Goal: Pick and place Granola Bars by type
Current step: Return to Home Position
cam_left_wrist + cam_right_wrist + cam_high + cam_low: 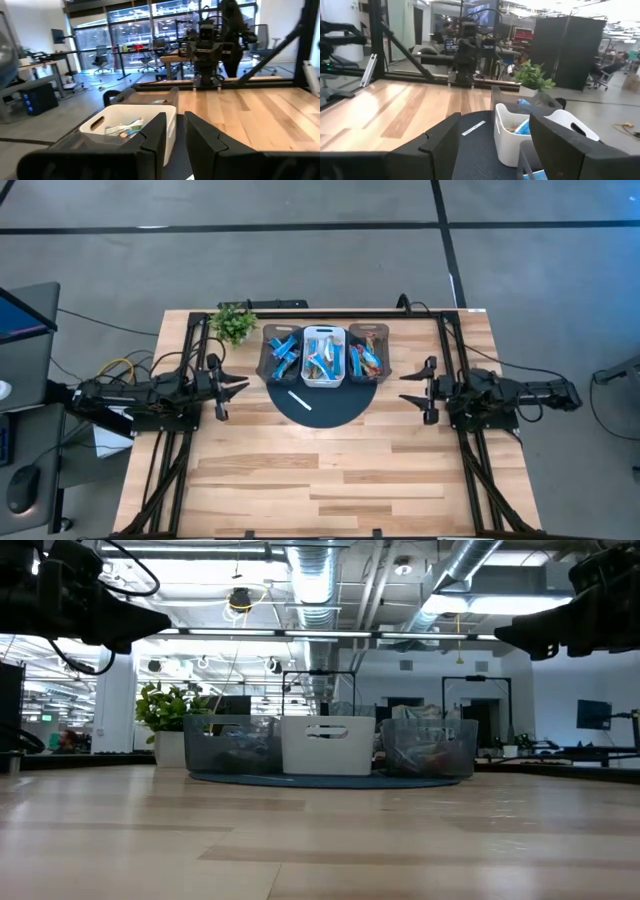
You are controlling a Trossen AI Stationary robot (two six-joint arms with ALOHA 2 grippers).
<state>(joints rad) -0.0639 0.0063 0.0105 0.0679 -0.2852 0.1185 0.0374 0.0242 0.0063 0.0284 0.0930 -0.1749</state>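
Wooden plank tabletop [300,480] fills the lower frame. Mid-left, the left gripper [240,386] hovers with fingers slightly parted; mid-right, the right gripper [405,388] gapes wide; both are empty. Upper centre, foil-wrapped granola bars [322,360] sit in a white plastic bin [306,370] and two flanking black bins [268,365].

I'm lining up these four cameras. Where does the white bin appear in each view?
High view: white bin at top centre, middle of three bins.
Low view: bin at picture centre, far across the table.
Left wrist view: bin in the picture's lower left.
Right wrist view: bin low, right of centre.
Shared landmark: the dark round mat under it.
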